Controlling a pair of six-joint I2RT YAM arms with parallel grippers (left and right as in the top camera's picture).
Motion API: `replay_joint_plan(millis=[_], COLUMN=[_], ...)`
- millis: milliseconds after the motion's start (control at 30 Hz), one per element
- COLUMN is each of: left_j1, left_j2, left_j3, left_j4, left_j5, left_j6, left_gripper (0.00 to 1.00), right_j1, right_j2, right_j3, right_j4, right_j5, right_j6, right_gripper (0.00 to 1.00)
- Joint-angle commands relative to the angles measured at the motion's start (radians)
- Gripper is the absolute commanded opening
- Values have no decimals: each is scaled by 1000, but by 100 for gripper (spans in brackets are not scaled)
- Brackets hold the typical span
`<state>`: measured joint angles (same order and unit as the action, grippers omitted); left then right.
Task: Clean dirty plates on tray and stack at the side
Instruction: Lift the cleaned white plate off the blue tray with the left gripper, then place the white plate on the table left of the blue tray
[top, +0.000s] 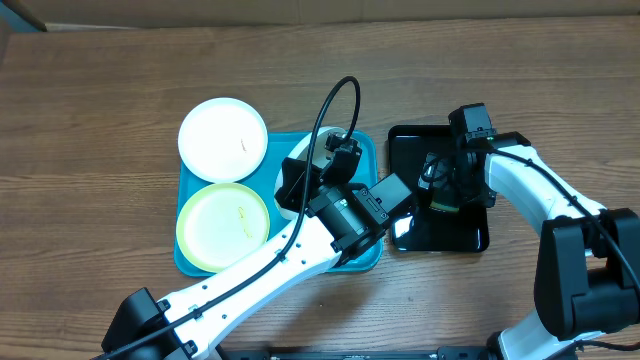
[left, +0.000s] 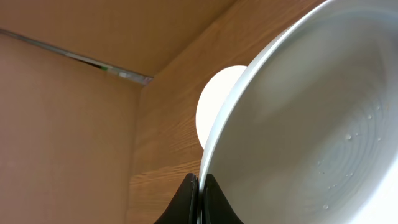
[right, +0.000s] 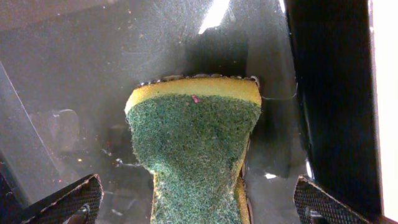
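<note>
Wood-grain table fills the overhead view, with a plain brown cardboard wall along its far edge. On it lie a large light-blue rectangular plastic tray with rounded corners and, just beside it to the right, a smaller glossy black tray.

The left arm, white with black joints, reaches diagonally from the near left corner across the near edge of the blue tray, its wrist bent back over the tray's right half. The right arm comes from the near right, curves up and inward, and points its wrist down over the black tray.

A round white plate sits over the blue tray's far left corner, partly out over the table, with a small faint mark near its right side. A pale yellow-green round plate lies flat in the tray's near left part, also faintly marked. A second white plate is held up above the tray's right half; the left fingers are pinched narrowly on its rim, and the plate fills the left wrist view at a tilt, with small water droplets on its face.

A sponge, green scouring pad on yellow foam, rests on the wet black tray. The right fingers stand wide on either side of it, with a gap to each.
</note>
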<state>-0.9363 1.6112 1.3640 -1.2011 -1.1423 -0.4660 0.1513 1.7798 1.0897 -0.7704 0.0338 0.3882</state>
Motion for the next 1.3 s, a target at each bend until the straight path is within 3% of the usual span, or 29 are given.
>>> replay_joint_plan(millis=[0, 267, 467, 633, 800, 967, 1100, 1267], left_j1=[-1, 5, 154, 428, 793, 1142, 1380, 1588], left_j2=[4, 3, 3, -7, -14, -13, -13, -12], left_j3=[7, 7, 7, 8, 8, 8, 8, -3], left_j4=[4, 11, 64, 88, 138, 206, 228, 266], left_j5=[-44, 5, 360, 648, 981, 1228, 1311, 1287], left_j6=[-44, -128, -137, -127, 14, 75, 77, 78], left_gripper=[4, 4, 4, 4, 5, 4, 4, 4], right_j1=[-3, -3, -3, -3, -3, -3, -3, -3], right_j2=[6, 6, 6, 6, 6, 6, 6, 6], right_j3=[-9, -9, -9, -9, -9, -9, -9, -9], right_j4=[4, 5, 7, 7, 7, 7, 7, 7], right_j5=[10, 10, 10, 10, 10, 10, 10, 10], right_j6=[0, 0, 0, 0, 0, 0, 0, 0], right_gripper=[100, 100, 100, 100, 100, 100, 100, 100])
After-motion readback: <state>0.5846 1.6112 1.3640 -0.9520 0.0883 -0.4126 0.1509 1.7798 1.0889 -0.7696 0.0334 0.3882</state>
